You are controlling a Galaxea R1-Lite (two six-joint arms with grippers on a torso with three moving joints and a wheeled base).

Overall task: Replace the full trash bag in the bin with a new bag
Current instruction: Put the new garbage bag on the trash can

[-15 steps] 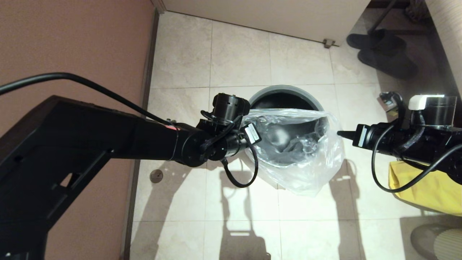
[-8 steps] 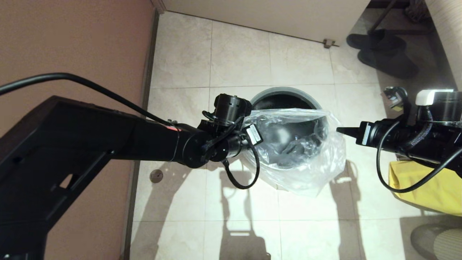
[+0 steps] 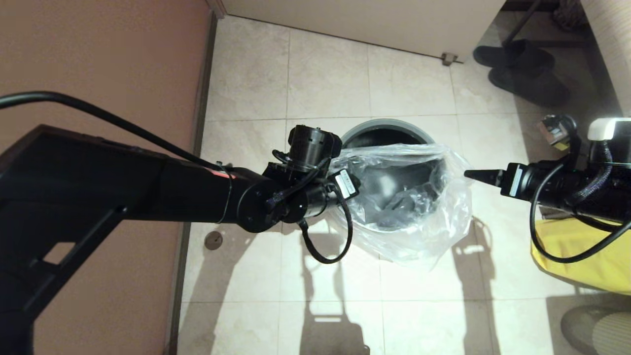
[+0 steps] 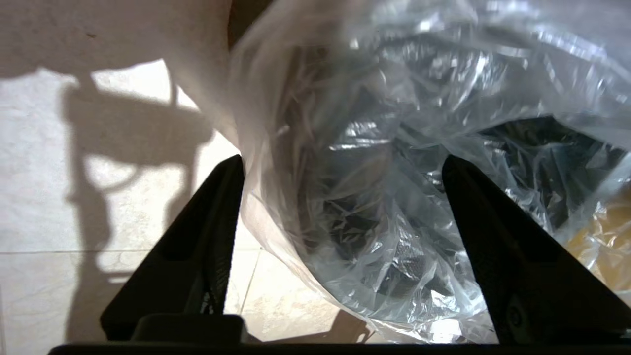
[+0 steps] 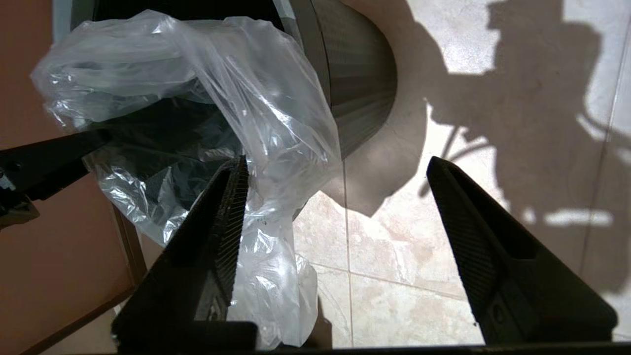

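left arm: we reach in steeply down from the left | left claw (image 4: 340,167): fingers spread wide, gripping nothing | right arm: we reach in from the right | right claw (image 5: 335,170): fingers spread wide, empty

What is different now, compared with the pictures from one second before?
Both grippers have opened and let go of the new bag. The right gripper has drawn back a little toward the right, off the bag's edge; the left gripper is open around the plastic. The bag stays draped over the bin.
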